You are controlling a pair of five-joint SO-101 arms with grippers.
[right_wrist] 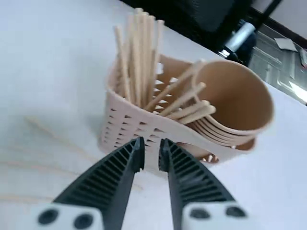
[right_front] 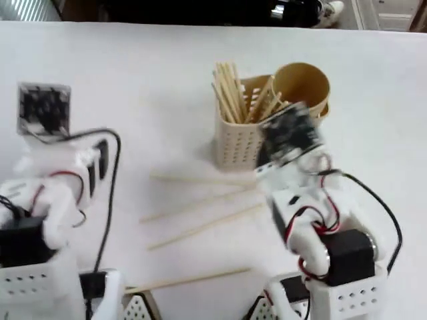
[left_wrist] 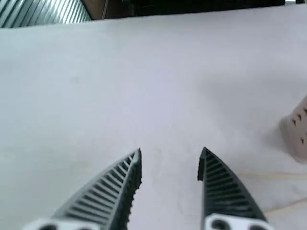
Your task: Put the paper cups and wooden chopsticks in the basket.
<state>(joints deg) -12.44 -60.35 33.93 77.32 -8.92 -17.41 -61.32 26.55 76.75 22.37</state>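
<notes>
Closest to the high camera, at the table's (right_front: 153,67) near edge, stand the two arm bases. The left arm (right_front: 47,193) is folded back at the left side. Seen from its wrist, the left gripper (left_wrist: 171,150) hangs over bare tabletop with its fingers spread fairly wide and nothing between them. A corner of the basket (left_wrist: 297,129) shows farther off. Moving right, four loose wooden chopsticks lie flat on the table between the arms: one (right_front: 200,179) nearest the basket, two (right_front: 193,205) (right_front: 203,227) slanting below it, and one (right_front: 190,280) down by the bases. The pale perforated basket (right_front: 237,150) stands upright past them. A bundle of chopsticks (right_front: 230,90) stands on end in its left part, and a nested stack of paper cups (right_front: 303,83) sits tilted in its right part, a few sticks leaning across the cup rims. The right arm (right_front: 313,220) reaches up to the basket's near side. The right gripper (right_wrist: 151,142) hovers just before the basket wall (right_wrist: 129,124), its fingers a narrow slit apart and gripping nothing.
</notes>
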